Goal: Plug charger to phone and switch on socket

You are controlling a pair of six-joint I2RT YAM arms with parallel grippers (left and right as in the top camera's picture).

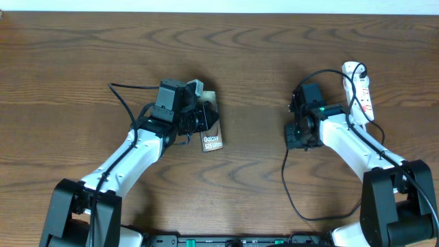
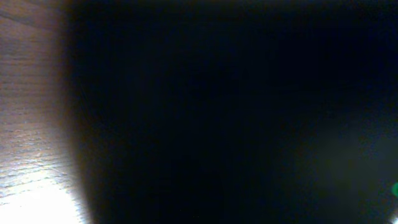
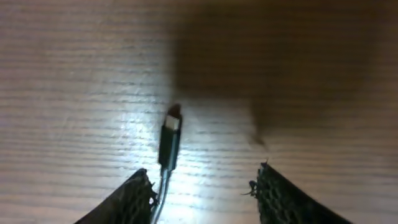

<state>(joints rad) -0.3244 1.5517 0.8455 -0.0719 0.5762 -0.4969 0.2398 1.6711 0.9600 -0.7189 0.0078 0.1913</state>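
**One shut, one open**

From above: left arm bent low, left gripper [image 1: 195, 122] closed at the edge of the phone [image 1: 212, 139]. The right gripper [image 1: 300, 137] points down, far right of the phone.
Left wrist: dark blur.
Right wrist: fingers [image 3: 134, 196] apart, black charger [image 3: 169, 140] lying loose between them.

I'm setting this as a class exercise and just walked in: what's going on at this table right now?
Two robot arms are working on plugging a charger into a phone. The left gripper is closed at the upper end of the Galaxy phone and appears to be holding it. The right gripper is open just above the table. The charger connector lies loose on the wood between its fingers, not plugged in. The white power strip sits untouched at the far right.
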